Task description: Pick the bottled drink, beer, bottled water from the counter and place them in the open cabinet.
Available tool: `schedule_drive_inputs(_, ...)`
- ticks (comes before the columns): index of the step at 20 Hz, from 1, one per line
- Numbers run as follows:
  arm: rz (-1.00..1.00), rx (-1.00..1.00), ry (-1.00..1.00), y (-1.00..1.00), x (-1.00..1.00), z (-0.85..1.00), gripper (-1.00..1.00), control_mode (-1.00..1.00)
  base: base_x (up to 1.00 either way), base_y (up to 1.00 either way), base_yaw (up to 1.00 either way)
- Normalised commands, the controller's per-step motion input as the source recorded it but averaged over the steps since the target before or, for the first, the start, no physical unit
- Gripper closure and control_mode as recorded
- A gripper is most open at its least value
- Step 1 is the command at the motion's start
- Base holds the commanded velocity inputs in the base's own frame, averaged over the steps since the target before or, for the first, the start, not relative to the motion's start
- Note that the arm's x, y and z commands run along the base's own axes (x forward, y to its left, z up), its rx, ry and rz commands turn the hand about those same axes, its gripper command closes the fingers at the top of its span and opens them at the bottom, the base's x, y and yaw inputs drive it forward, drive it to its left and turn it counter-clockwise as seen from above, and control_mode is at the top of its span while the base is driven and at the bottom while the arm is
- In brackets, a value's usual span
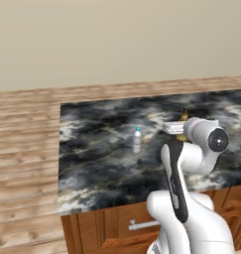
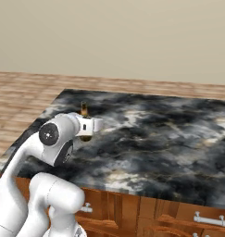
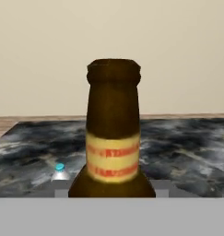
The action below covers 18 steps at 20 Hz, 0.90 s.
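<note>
Gripping beer (image 3: 113, 138), hand (image 2: 86, 126) level

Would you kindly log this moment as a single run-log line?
gripper: closed on beer, upright | bottled water: standing on counter, apart from gripper | stage: beer grasped, not yet placed

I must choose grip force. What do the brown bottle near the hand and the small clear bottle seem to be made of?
The beer looks like glossy amber-brown glass: dark, see-through tint, thick lip, yellowish neck label. The bottled water looks like clear plastic with a blue-green cap, though it is small here, so less certain.
</note>
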Motion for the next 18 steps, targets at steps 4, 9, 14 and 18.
schedule_drive_inputs(4, -0.21, -0.05, -0.02, -0.38, -0.64, 0.47, 1.0, -1.0, 0.0, 0.0, 0.0)
schedule_drive_inputs(9, -0.14, 0.0, 0.01, -0.44, -0.73, 0.39, 1.0, -1.0, 0.0, 0.0, 0.0)
schedule_drive_inputs(14, -0.02, 0.0, 0.02, -0.17, -0.51, 0.5, 1.0, -1.0, 0.0, 0.0, 0.0)
schedule_drive_inputs(18, 0.0, 0.0, -0.02, 0.0, -0.63, 0.31, 1.0, -1.0, 0.0, 0.0, 0.0)
